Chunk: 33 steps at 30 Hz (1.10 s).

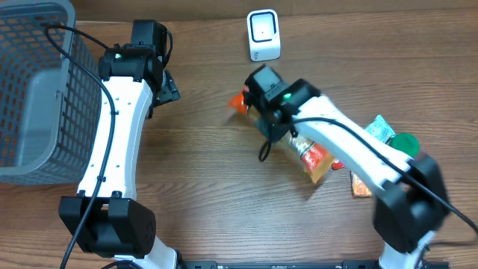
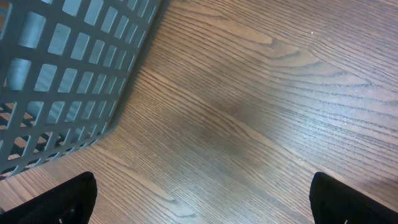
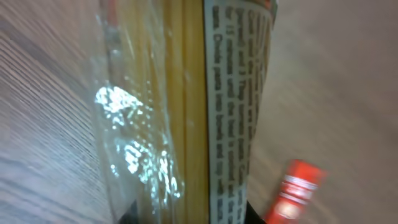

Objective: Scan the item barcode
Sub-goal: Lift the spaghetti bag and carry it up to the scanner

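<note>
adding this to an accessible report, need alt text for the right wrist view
A clear packet of spaghetti fills the middle of the frame, with a white label of small black print down its right side. Behind it is a wooden table, with a small red packet at the lower right.

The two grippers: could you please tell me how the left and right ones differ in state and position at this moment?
The left gripper is wide open and empty; the right gripper is shut on a clear plastic pack of spaghetti. The left gripper hangs beside the grey mesh basket, while the right gripper is nearer the white barcode scanner. Both are black and sit over the wooden table.
</note>
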Each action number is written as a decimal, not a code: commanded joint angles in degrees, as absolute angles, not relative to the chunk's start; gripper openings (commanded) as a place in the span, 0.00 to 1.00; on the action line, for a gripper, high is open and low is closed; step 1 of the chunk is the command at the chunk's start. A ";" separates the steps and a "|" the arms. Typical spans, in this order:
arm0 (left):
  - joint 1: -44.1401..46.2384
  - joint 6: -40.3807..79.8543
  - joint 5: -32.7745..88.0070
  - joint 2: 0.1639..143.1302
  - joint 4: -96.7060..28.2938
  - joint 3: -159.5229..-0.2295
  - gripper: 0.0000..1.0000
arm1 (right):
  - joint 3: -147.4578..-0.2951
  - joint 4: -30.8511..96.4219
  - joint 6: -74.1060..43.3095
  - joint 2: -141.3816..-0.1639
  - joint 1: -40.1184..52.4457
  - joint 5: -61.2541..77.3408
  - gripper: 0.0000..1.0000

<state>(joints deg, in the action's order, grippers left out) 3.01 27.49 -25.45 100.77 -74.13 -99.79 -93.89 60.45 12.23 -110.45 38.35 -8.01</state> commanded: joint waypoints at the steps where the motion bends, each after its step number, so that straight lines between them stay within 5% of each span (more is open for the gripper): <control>1: 3.40 27.66 -25.41 100.38 -74.06 -100.51 1.00 | -101.71 63.20 11.81 -98.89 38.50 -14.55 0.03; 13: 3.40 27.66 -25.41 100.38 -74.06 -100.51 1.00 | -116.03 66.41 11.40 -99.59 37.93 -15.49 0.03; 24: 3.40 27.66 -25.41 100.38 -74.06 -100.51 1.00 | -148.88 77.21 14.46 -116.64 32.84 -15.42 0.03; 33: 3.40 27.66 -25.41 100.38 -74.06 -100.51 1.00 | -148.83 70.54 31.68 -128.29 32.18 -20.34 0.03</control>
